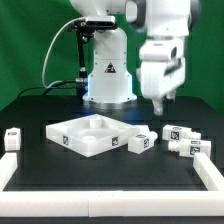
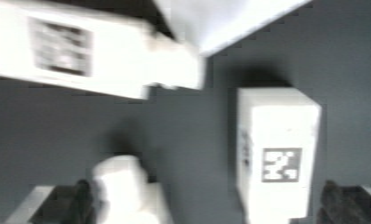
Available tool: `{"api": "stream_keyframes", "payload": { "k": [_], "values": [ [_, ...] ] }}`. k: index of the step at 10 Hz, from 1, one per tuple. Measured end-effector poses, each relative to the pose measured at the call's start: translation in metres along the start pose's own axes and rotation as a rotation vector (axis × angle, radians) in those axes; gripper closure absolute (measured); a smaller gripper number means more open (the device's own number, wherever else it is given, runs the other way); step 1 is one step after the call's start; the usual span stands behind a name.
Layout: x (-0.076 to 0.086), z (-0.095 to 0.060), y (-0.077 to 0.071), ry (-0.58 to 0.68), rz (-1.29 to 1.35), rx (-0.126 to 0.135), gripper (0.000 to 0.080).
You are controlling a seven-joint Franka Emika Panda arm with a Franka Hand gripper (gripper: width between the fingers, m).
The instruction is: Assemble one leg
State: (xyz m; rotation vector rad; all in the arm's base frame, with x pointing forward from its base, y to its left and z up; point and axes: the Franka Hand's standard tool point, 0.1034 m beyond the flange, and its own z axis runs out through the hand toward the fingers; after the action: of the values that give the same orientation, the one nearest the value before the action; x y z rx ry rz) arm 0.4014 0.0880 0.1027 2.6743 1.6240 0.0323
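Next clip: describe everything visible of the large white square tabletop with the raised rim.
The large flat white square tabletop looks like smooth plastic: a raised rim round a shallow recess, black-and-white tags on two near walls. It lies flat on the black mat, one corner toward the exterior camera. A small white plastic leg lies beside its corner on the exterior view's right; contact unclear.

Leg (image 2: 276, 140): smooth plastic; mat (image 1: 45, 108) matt.
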Motion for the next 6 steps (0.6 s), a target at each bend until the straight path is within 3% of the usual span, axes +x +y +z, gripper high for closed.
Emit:
{"api": "stream_keyframes", "payload": {
  "k": [2,3,6],
  "values": [
    [-0.034,-0.021,0.048,-0.007,-0.092,-0.007,0.0150],
    [-0.041,-0.021,0.059,-0.004,-0.060,-0.012,0.0150],
    [-0.039,-0.020,0.056,-0.005,-0.067,-0.008,0.0150]
  ]
}}
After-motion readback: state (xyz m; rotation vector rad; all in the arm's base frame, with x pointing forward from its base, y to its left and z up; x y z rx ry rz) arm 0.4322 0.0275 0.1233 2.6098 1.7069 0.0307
